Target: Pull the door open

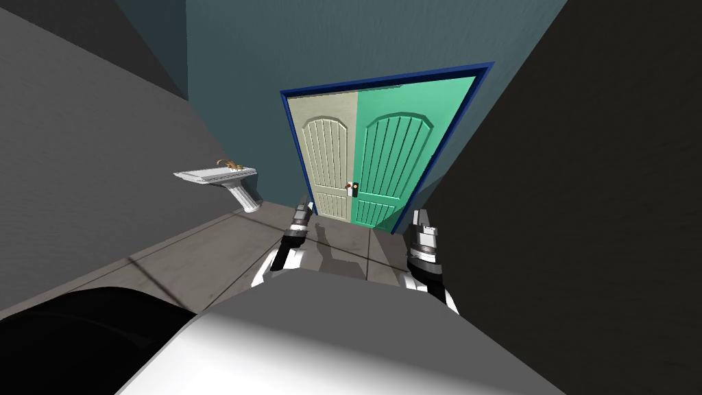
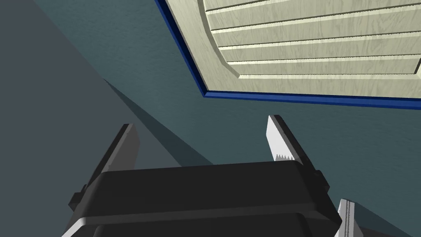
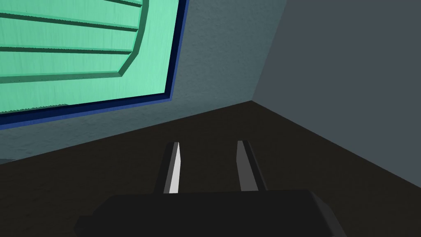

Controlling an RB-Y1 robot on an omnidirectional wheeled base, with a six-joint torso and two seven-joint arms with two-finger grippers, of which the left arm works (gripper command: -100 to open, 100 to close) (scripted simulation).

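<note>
At twelve o'clock in the head view stands the double door [image 1: 373, 161], cream and green leaves in a blue frame [image 1: 387, 74], with handles [image 1: 353, 189] at the seam. The left gripper [image 1: 302, 206] is at seven o'clock of them, the right gripper [image 1: 419, 219] at four. Left wrist view: fingers [image 2: 276, 140] spread wide, empty; right wrist view: fingers [image 3: 176, 166] narrower apart, empty, green leaf at ten o'clock.
</note>
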